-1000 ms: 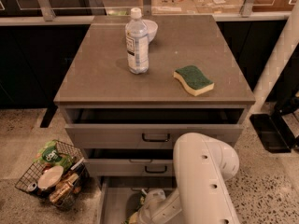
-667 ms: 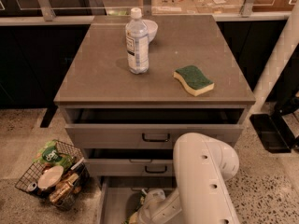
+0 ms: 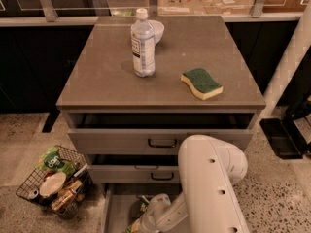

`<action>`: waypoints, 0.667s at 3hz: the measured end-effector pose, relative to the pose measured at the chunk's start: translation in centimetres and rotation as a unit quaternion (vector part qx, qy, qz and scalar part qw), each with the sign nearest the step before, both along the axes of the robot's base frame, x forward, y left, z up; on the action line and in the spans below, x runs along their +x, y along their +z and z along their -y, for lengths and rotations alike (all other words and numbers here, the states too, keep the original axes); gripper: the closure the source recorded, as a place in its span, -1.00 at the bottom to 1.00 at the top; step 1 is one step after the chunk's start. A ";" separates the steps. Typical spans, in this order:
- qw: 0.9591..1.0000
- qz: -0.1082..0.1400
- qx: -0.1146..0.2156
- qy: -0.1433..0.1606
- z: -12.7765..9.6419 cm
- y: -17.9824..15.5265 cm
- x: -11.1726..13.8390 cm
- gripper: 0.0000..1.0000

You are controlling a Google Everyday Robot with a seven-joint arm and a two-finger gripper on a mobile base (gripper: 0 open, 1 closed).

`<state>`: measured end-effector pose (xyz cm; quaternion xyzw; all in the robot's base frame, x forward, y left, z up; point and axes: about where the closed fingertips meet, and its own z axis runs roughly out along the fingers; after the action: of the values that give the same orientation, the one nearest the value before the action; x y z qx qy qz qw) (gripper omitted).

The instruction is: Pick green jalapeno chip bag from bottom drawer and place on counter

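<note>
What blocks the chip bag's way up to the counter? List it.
The pincer is down in the bottom drawer by the chip bag. Two part-open upper drawers jut above; bottle and sponge occupy counter spots.

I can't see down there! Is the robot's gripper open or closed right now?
Gripper: low in the bottom drawer, at the picture's lower edge; whether it is open or closed cannot be told.
</note>
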<state>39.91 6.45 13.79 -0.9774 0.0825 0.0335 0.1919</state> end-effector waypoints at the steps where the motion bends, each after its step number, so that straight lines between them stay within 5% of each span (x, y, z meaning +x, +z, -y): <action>1: 0.999 0.016 0.010 0.047 -2.9 2.7 -0.3 1.00; 2: 0.996 0.026 0.011 0.087 -5.6 5.1 -0.6 1.00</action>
<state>39.30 12.02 18.93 -0.9792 -0.0087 0.0256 0.2011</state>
